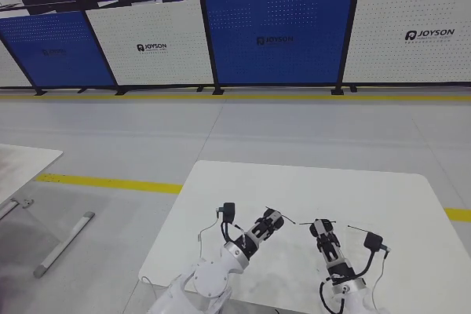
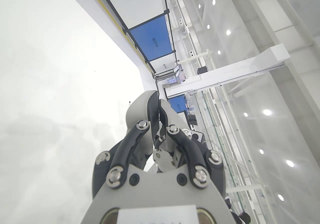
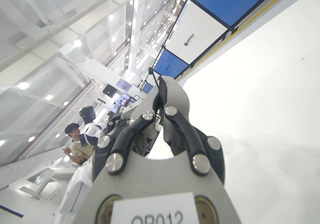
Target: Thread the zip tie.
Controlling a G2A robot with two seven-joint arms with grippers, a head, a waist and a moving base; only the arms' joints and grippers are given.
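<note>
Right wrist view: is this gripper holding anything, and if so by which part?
Yes. The right gripper is shut on the black zip tie, pinching its strap just below the head, which sticks out past the gripper's tip.

The grey-and-black left claw (image 2: 158, 101) hangs over the plain white bench (image 2: 62, 60), its dark ribbed pads (image 2: 153, 108) pressed together. A thin black plastic zip tie (image 2: 157, 88) seems to stick out just past the tips. Beyond the bench edge stand blue and white perforated partition panels (image 2: 152, 37).
</note>
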